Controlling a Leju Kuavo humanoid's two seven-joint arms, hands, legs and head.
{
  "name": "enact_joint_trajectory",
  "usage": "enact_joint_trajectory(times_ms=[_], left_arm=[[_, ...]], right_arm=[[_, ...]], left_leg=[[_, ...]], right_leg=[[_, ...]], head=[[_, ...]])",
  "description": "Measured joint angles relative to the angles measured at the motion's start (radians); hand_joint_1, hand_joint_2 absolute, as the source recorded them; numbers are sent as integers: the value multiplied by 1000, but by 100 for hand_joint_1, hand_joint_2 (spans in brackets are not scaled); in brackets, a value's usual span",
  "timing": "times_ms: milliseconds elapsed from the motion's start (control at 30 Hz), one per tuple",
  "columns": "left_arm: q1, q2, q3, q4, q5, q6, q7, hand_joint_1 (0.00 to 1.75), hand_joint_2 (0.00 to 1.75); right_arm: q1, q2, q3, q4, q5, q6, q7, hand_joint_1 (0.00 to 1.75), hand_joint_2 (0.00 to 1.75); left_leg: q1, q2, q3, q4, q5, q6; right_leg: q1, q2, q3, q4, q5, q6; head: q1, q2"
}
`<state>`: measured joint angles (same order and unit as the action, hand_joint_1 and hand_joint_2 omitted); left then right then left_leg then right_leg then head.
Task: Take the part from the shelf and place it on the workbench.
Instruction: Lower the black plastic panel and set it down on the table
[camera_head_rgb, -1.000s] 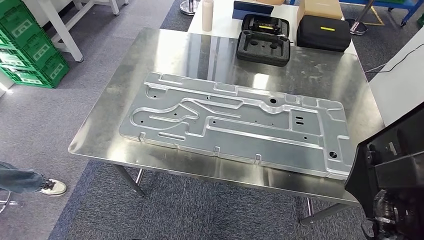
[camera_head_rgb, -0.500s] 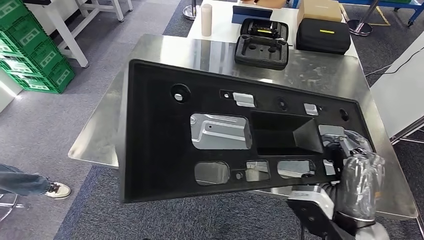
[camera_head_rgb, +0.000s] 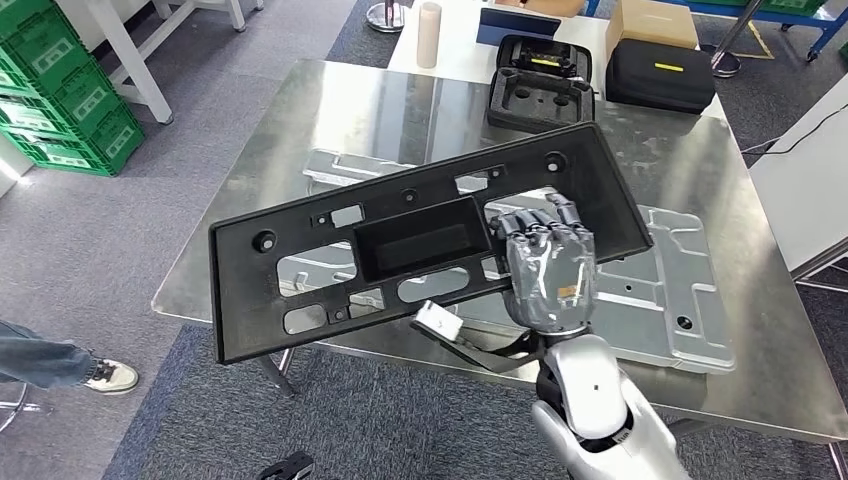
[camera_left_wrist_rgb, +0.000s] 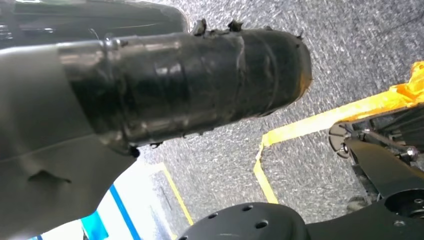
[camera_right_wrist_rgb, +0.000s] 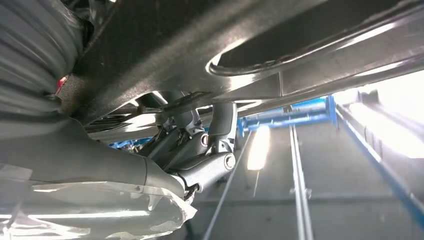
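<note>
since half a second before, the black plastic panel (camera_head_rgb: 400, 250) had tilted and shrunk back over the steel workbench (camera_head_rgb: 300, 110), uncovering more of the stamped metal sheet (camera_head_rgb: 660, 280). at twelve o'clock an open foam-lined case (camera_head_rgb: 540, 95) held black inserts. the right hand (camera_head_rgb: 545, 265) gripped the panel's lower edge at five o'clock, fingers (camera_head_rgb: 530, 225) curled over it. the left hand (camera_left_wrist_rgb: 190, 85) hung over the floor, its fingers' state unclear.

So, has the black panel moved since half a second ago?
Yes. The black panel turned counterclockwise and moved left and down, toward the metal table, held by the right hand.
</note>
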<state>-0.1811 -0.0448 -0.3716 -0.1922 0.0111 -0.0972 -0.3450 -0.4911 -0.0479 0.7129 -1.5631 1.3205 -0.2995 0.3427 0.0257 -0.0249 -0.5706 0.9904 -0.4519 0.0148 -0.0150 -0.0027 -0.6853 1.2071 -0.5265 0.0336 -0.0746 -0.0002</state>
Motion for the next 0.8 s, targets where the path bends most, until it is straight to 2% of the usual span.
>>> enact_joint_trajectory(times_ms=[33,67,100,133,167,200,233,267,333,367,400,467,500,533,567,600,633,667,700,767,800], left_arm=[[-4,-4,-10,0,-5,-4,3,0,0],[-5,-4,-15,0,-7,-5,4,0,0],[-6,-4,-19,-1,-8,-5,5,0,0],[-7,-4,-24,-2,-9,-6,5,0,0],[-8,-6,-27,-3,-10,-6,5,0,0],[-9,-9,-31,-4,-10,-7,5,0,0],[-10,-12,-35,-4,-10,-7,6,0,0],[-10,-15,-39,-4,-10,-7,6,0,0],[-10,-15,-44,-4,-10,-6,6,0,0],[-11,-15,-45,-5,-10,-5,6,0,0],[-12,-15,-46,-5,-10,-5,7,0,0],[-12,-14,-48,-5,-10,-5,8,0,0],[-10,-11,-49,-5,-10,-5,8,0,0],[-7,-8,-50,-5,-10,-5,8,0,0],[-6,-4,-51,-5,-10,-5,8,0,0],[-5,-1,-51,-5,-10,-5,8,0,0],[-5,2,-52,-5,-10,-5,8,0,0],[-5,4,-52,-5,-10,-5,8,0,0],[-4,5,-53,-5,-10,-5,8,0,0],[1,5,-54,-6,-10,-3,8,0,0],[4,2,-54,-6,-10,-1,7,0,0]], right_arm=[[-32,25,16,93,9,-13,8,175,175],[-46,37,22,146,9,-22,16,175,175],[-60,46,26,190,5,-28,21,175,175],[-76,55,28,233,-1,-32,26,175,175],[-92,63,31,272,-7,-34,29,175,175],[-105,71,32,308,-13,-35,31,175,175],[-114,77,33,340,-18,-35,33,175,175],[-120,82,33,367,-21,-36,34,175,175],[-127,92,34,412,-22,-36,35,175,175],[-132,98,34,433,-23,-37,34,175,175],[-137,104,35,453,-24,-37,35,175,175],[-145,112,36,489,-36,-31,43,175,175],[-145,114,35,505,-47,-25,51,175,175],[-146,114,33,520,-61,-18,60,175,175],[-146,112,30,537,-78,-10,70,175,175],[-148,109,25,552,-97,-5,81,175,175],[-151,104,18,565,-117,-1,91,175,175],[-154,99,9,576,-139,1,101,175,175],[-158,92,-1,584,-158,2,108,175,175],[-163,80,-24,598,-185,4,114,175,175],[-164,74,-34,605,-192,4,114,175,175]], left_leg=[[-4,-3,-2,0,2,3],[-9,-6,-1,0,2,3],[-12,-8,0,-1,2,3],[-16,-10,0,-2,3,3],[-16,-10,-1,-4,4,1],[-14,-9,-3,-7,6,-2],[-12,-8,-4,-11,8,-6],[-10,-8,-2,-17,11,-11],[-12,-2,0,-14,3,-17],[-14,2,-11,11,-14,-21],[-14,6,-35,61,-40,-26],[-8,11,-101,188,-94,-38],[-4,12,-124,229,-103,-44],[1,13,-130,234,-92,-51],[6,15,-115,200,-63,-58],[13,17,-83,136,-27,-68],[16,15,-52,78,-3,-76],[20,12,-31,34,11,-74],[21,9,-21,14,12,-67],[19,4,-26,18,6,-40],[19,6,-26,21,5,-32]], right_leg=[[2,0,-27,51,-10,-6],[6,1,-11,9,22,-18],[15,2,20,-64,63,-37],[24,1,52,-135,92,-59],[33,0,76,-193,112,-78],[41,0,89,-225,119,-92],[44,-1,94,-238,117,-99],[45,-1,98,-252,121,-100],[38,-3,121,-292,135,-94],[33,-5,134,-313,143,-89],[28,-6,143,-327,148,-83],[24,-7,147,-332,149,-80],[22,-8,147,-330,147,-77],[19,-7,147,-326,143,-73],[14,-7,146,-318,138,-65],[9,-6,143,-304,130,-55],[5,-4,136,-285,119,-43],[3,-3,128,-265,109,-33],[3,-1,119,-249,101,-25],[4,1,112,-237,96,-20],[2,2,112,-236,94,-17]], head=[[1,0],[1,0],[1,0],[-1,0],[-3,0],[-5,0],[-6,0],[-4,0],[-5,0],[-6,0],[-8,0],[-10,0],[-10,0],[-10,0],[-10,0],[-10,0],[-11,0],[-13,0],[-13,0],[-11,0],[-10,0]])
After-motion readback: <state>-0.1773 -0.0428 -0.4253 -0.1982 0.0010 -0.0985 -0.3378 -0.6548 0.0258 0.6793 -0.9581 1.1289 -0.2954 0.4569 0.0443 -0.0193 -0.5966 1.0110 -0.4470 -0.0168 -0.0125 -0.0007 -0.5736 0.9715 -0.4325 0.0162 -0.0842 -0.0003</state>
